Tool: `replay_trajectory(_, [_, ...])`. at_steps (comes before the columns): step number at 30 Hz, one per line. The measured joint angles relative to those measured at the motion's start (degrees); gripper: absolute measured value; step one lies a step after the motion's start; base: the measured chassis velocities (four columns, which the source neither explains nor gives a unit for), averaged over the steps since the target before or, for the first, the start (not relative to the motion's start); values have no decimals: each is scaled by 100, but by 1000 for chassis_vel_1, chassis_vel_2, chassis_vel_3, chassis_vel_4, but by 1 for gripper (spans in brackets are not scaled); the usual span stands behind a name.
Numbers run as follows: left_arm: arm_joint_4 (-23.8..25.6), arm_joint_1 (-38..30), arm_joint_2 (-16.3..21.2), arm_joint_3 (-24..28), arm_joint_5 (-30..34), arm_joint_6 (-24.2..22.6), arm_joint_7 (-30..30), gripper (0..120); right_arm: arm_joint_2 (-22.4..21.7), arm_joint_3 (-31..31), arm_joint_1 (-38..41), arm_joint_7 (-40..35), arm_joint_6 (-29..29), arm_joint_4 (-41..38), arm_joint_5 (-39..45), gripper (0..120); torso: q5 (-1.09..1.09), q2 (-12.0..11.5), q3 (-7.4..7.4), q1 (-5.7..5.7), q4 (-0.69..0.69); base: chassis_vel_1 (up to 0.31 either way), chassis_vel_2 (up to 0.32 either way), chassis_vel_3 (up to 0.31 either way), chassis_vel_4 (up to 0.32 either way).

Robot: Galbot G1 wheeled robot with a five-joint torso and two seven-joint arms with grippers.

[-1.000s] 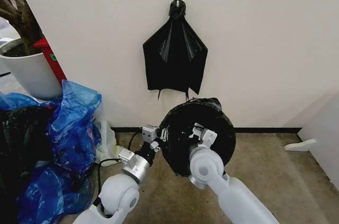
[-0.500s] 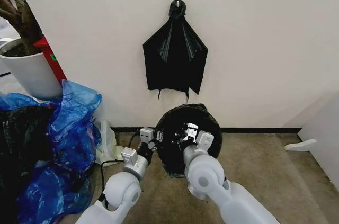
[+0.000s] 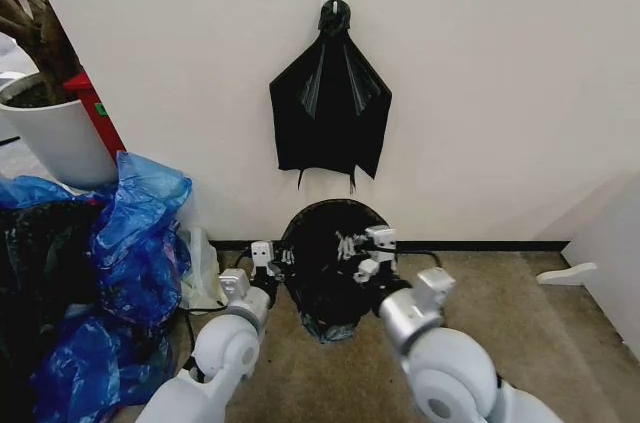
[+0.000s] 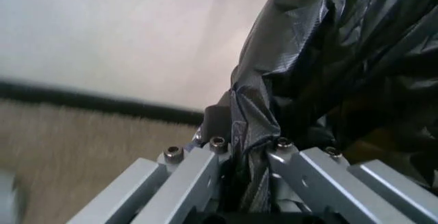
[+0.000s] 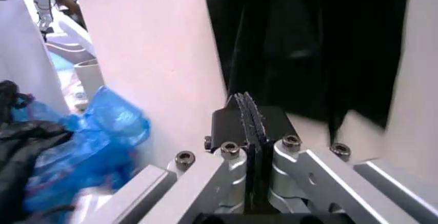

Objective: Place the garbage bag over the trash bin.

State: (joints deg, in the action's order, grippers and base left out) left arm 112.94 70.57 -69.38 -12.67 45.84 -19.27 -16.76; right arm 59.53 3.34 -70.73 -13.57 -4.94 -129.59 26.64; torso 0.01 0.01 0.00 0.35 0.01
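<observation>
A: Quick status — where's the garbage bag (image 3: 328,268)?

B: On the floor by the wall, dead centre of the head view, just under the fan-shaped black bunch (image 3: 331,108) hung on the hook at 12 o'clock. It's wrapped round a round form — prob the trash bin, but no white plastic shows, so can't confirm.

A: Left end effector (image 3: 262,259)?

B: At the bag's 9 o'clock edge. Wrist cam shows the fingers (image 4: 205,170) pinched tight on a fold of black film. Judgement: it's pinning that side so the film stays stretched over the rim.

A: Right end effector (image 3: 372,248)?

B: At the 3 o'clock side of the bag mouth. Its wrist cam shows the serrated pads (image 5: 247,119) pressed together, no gap. Can't see any film between them, so closed w/ nothing visibly held. That cam looks at the wall and the hanging bunch, not the bag.

A: Why opposite sides?

B: Prob to spread the opening across the bin. Bottom of the bag looks bunched at 6 o'clock.

A: Clutter?

B: Blue plastic bags (image 3: 130,243) at 9 o'clock, white planter pot (image 3: 55,138) at 10. Both well apart from the work.
</observation>
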Motion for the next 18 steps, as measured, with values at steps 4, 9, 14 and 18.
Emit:
replay_trajectory(4, [121, 0, 36, -28, 446, -477, -293, 1, 346, 818, -636, 610, 673, 197, -455, 0, -1, 0, 0, 0, -2, 0, 0, 0, 0])
replay_trajectory(9, [169, -20, 60, 42, 551, -628, -376, 1, 884, 1954, -1438, 1317, 1089, 254, -854, 0, -1, 0, -1, 0, -3, 0, 0, 0, 0])
replay_trajectory(14, [199, -98, 64, 131, 746, -801, -536, 1, 1555, 2899, -2420, 1912, 1548, 304, -860, 16, -2, 0, -1, -1, -6, 0, 0, 0, 0])
replay_trajectory(18, [170, -209, 58, 230, 919, -967, -723, 1, 2015, 3107, -2955, 2256, 1954, 504, -886, 32, -1, 0, -1, -1, -4, 0, 0, 0, 0])
